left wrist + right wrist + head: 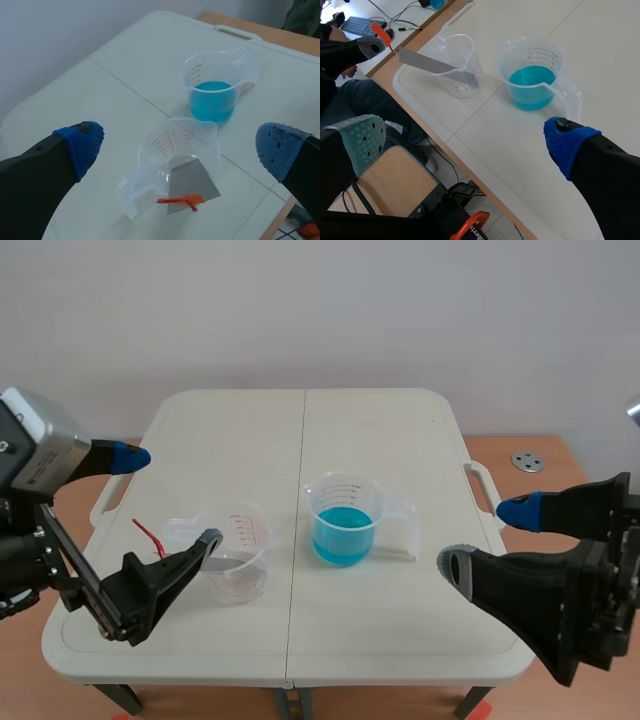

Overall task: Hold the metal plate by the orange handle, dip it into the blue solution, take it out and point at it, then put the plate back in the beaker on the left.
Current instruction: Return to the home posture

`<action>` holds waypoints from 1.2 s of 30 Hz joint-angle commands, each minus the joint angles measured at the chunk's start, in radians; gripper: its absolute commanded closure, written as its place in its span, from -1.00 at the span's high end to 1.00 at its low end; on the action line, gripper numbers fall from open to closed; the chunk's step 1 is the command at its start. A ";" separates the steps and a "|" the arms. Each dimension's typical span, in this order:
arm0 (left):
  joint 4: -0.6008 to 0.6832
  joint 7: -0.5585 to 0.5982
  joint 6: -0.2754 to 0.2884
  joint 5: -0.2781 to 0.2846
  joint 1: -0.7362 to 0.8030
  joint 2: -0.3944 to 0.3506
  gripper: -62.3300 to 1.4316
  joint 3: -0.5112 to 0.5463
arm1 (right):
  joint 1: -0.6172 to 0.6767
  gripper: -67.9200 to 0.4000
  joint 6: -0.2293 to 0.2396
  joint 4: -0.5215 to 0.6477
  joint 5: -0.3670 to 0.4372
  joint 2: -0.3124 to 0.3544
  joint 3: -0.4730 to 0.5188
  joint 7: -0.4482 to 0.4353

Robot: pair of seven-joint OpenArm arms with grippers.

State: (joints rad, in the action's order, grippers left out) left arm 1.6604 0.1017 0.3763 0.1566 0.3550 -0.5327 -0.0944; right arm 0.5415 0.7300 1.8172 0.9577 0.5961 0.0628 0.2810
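A clear beaker (238, 558) stands left of the table's middle seam. A grey metal plate (192, 181) leans inside it, and its orange handle (182, 201) sticks out over the rim. The plate (432, 62) and handle (381, 34) also show in the right wrist view. A beaker of blue solution (345, 525) stands to the right of the seam. My left gripper (168, 498) hangs open above the handle (150, 537), touching nothing. My right gripper (483, 537) is open near the table's right edge, apart from the blue beaker (532, 75).
The white folding table (380, 430) has carry handles on both side edges. A round metal disc (527, 461) lies on the wooden surface at the right. Past the table's left edge, the right wrist view shows a keyboard (357, 25) and cables.
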 commanded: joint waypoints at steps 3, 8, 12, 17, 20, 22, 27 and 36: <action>0.059 0.013 -0.008 0.051 0.008 -0.034 1.00 -0.016 | -0.009 0.95 0.005 0.016 0.011 0.015 0.006 -0.018; 0.074 0.011 -0.017 0.054 0.008 -0.036 1.00 -0.019 | -0.009 0.95 0.005 0.016 0.011 0.015 0.006 -0.018; 0.074 0.011 -0.017 0.054 0.008 -0.036 1.00 -0.018 | -0.009 0.95 0.005 0.016 0.011 0.015 0.006 -0.018; 0.074 0.011 -0.016 0.053 0.008 -0.035 1.00 -0.018 | -0.009 0.95 0.005 0.016 0.011 0.015 0.006 -0.018; 0.074 0.011 -0.016 0.053 0.008 -0.035 1.00 -0.018 | -0.009 0.95 0.005 0.016 0.011 0.015 0.006 -0.019; 0.074 0.011 -0.016 0.053 0.008 -0.035 1.00 -0.018 | -0.009 0.95 0.005 0.016 0.011 0.015 0.006 -0.019; 0.074 0.011 -0.016 0.053 0.008 -0.035 1.00 -0.018 | -0.009 0.95 0.005 0.016 0.011 0.015 0.006 -0.019; 0.074 0.011 -0.016 0.053 0.008 -0.035 1.00 -0.018 | -0.009 0.95 0.004 0.016 0.011 0.015 0.006 -0.018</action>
State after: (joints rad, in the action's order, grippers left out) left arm 1.7195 0.1013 0.3664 0.2028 0.3573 -0.5705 -0.1184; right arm 0.5411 0.7300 1.8172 0.9577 0.5961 0.0628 0.2810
